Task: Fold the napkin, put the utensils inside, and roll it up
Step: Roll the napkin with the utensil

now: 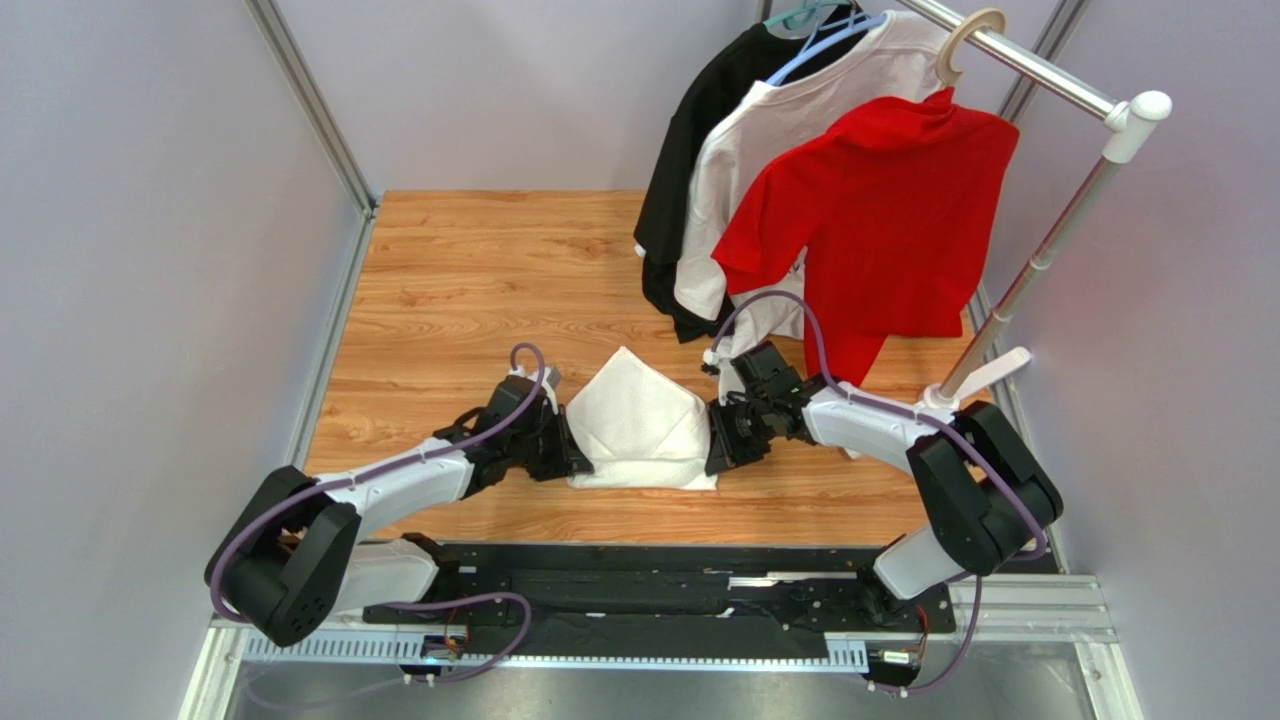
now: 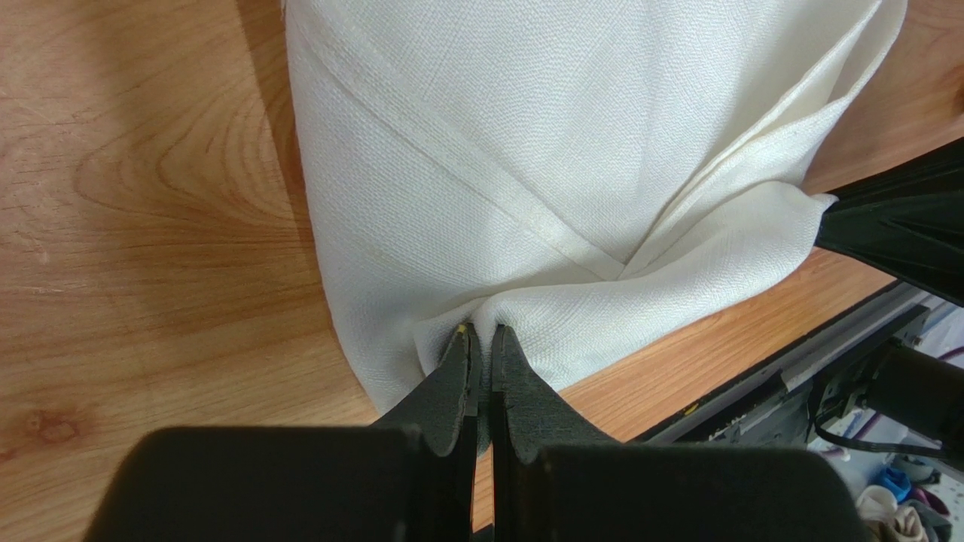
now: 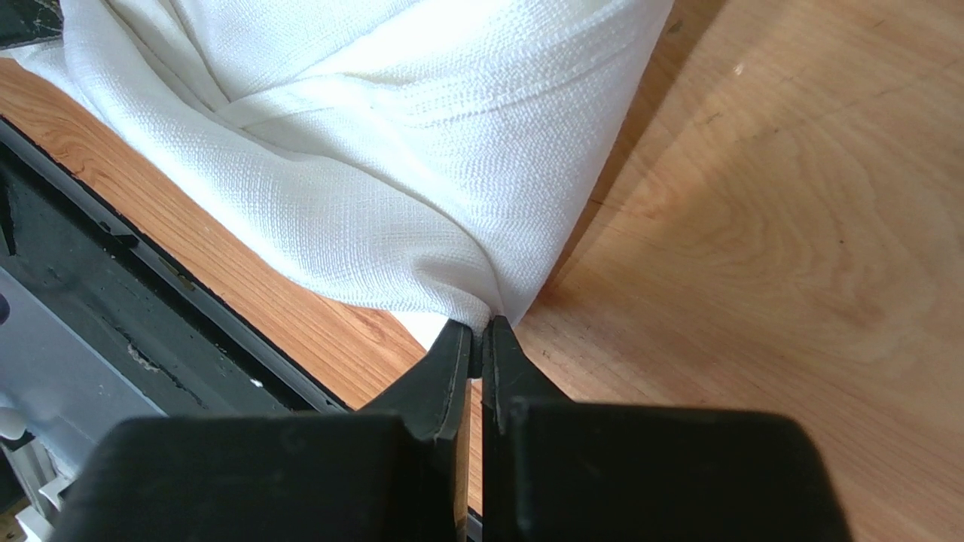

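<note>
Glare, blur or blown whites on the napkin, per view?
Top external: sharp, even light, napkin near blown out, weave lost. Left wrist: weave crisp, shadow on the table at its left. Right wrist: weave crisp, shadow at its right.

The napkin [image 1: 643, 420] lies on the table [image 1: 451, 285]; shirts [image 1: 842, 195] hang behind it.

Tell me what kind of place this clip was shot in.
Probably a robot lab cell staged for cloth chores, not a home: plain grey partition walls box in a wood-look table, and a clothes rack of hanging T-shirts stands at its right.
</note>
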Motion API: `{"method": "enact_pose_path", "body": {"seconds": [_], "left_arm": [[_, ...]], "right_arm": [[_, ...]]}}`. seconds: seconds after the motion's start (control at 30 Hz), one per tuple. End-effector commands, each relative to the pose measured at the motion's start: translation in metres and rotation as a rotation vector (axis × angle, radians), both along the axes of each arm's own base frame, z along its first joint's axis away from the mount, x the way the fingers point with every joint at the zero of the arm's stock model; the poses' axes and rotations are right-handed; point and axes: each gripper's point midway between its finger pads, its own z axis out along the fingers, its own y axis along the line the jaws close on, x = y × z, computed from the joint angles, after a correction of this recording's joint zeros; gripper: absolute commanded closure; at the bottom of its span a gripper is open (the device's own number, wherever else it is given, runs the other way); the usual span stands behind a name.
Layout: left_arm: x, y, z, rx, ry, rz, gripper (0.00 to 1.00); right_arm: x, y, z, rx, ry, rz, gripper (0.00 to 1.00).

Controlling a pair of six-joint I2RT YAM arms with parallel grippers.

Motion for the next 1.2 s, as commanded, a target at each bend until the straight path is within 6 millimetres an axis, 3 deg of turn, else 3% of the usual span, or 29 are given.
{"method": "enact_pose_path", "body": {"seconds": [0.0,0.17,0.3,0.4,0.43,0.5,0.6,0.63,0.73,0.83,0.87,0.9,1.0,1.17], "left_arm": [[-0.032,0.037,-0.041,0.189,0.123,-0.013,1.00],[-0.034,0.038,-0.041,0.187,0.127,-0.008,1.00],[-0.035,0.038,-0.041,0.183,0.129,-0.004,1.00],[-0.036,0.037,-0.041,0.183,0.142,-0.009,1.00],[-0.036,0.036,-0.040,0.184,0.144,-0.015,1.00],[-0.036,0.034,-0.036,0.173,0.139,-0.024,1.00],[-0.034,0.033,-0.030,0.167,0.122,-0.030,1.00],[-0.034,0.033,-0.028,0.168,0.125,-0.032,1.00],[-0.035,0.035,-0.025,0.174,0.123,-0.034,1.00],[-0.036,0.035,-0.025,0.170,0.123,-0.036,1.00],[-0.036,0.035,-0.024,0.169,0.123,-0.034,1.00],[-0.036,0.034,-0.024,0.168,0.123,-0.033,1.00],[-0.036,0.035,-0.025,0.170,0.123,-0.032,1.00],[-0.037,0.034,-0.025,0.166,0.127,-0.036,1.00]], "right_arm": [[0.020,-0.006,-0.011,-0.074,-0.038,-0.043,1.00],[0.019,-0.015,-0.014,-0.113,-0.048,-0.070,0.93],[0.014,-0.008,0.018,-0.032,-0.120,-0.026,0.52],[0.007,-0.007,0.048,-0.004,-0.209,0.013,0.33],[0.003,-0.005,0.062,0.012,-0.267,0.026,0.32],[-0.003,-0.001,0.074,0.029,-0.327,0.053,0.30],[-0.017,0.024,0.091,0.085,-0.477,0.134,0.29],[-0.024,0.041,0.099,0.120,-0.546,0.194,0.29],[-0.035,0.070,0.104,0.145,-0.642,0.305,0.29],[-0.037,0.094,0.096,0.119,-0.655,0.410,0.30],[-0.035,0.103,0.103,0.121,-0.679,0.428,0.30],[-0.041,0.112,0.091,0.095,-0.672,0.476,0.31],[-0.046,0.131,0.082,0.068,-0.695,0.567,0.32],[-0.046,0.141,0.063,0.013,-0.714,0.634,0.33]]}}
